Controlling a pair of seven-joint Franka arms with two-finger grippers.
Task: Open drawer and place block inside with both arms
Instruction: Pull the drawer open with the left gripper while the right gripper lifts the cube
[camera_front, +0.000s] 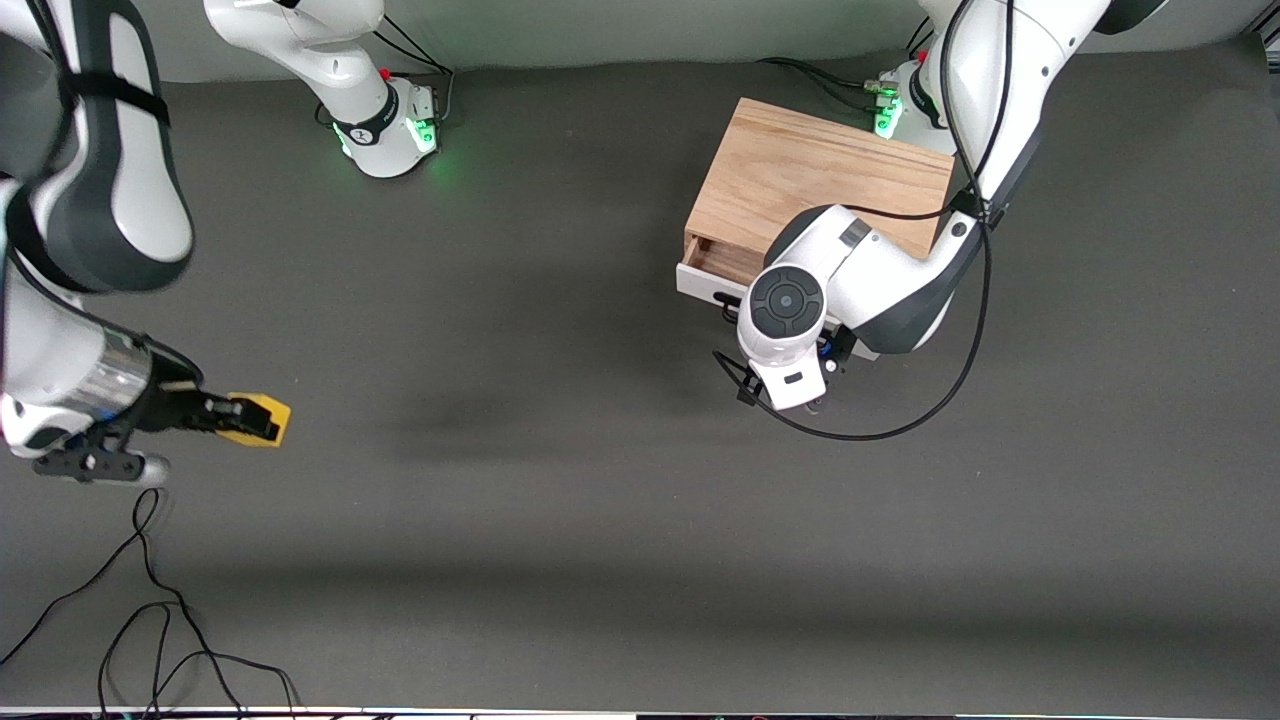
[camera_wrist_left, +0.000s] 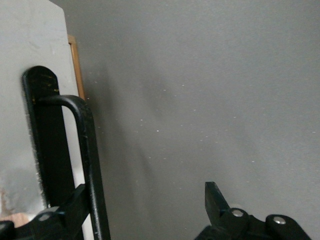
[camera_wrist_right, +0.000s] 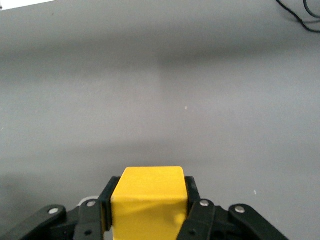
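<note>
The light oak box (camera_front: 820, 175) stands near the left arm's base. Its drawer (camera_front: 712, 258) is pulled out a little, and the white front panel (camera_front: 698, 284) stands off the box. My left gripper (camera_front: 822, 352) is at the drawer front, mostly hidden under its wrist. In the left wrist view it (camera_wrist_left: 145, 205) is open, with the black bar handle (camera_wrist_left: 92, 160) between its fingers, close to one finger (camera_wrist_left: 67, 212). My right gripper (camera_front: 250, 417) is shut on the yellow block (camera_front: 268, 418) over the table at the right arm's end. The block fills the jaws in the right wrist view (camera_wrist_right: 147, 200).
Loose black cables (camera_front: 150, 610) lie on the dark table (camera_front: 560, 520) near the front camera at the right arm's end. The left arm's cable (camera_front: 900, 425) loops low in front of the drawer. Both green-lit bases (camera_front: 400, 130) stand along the table's edge farthest from the front camera.
</note>
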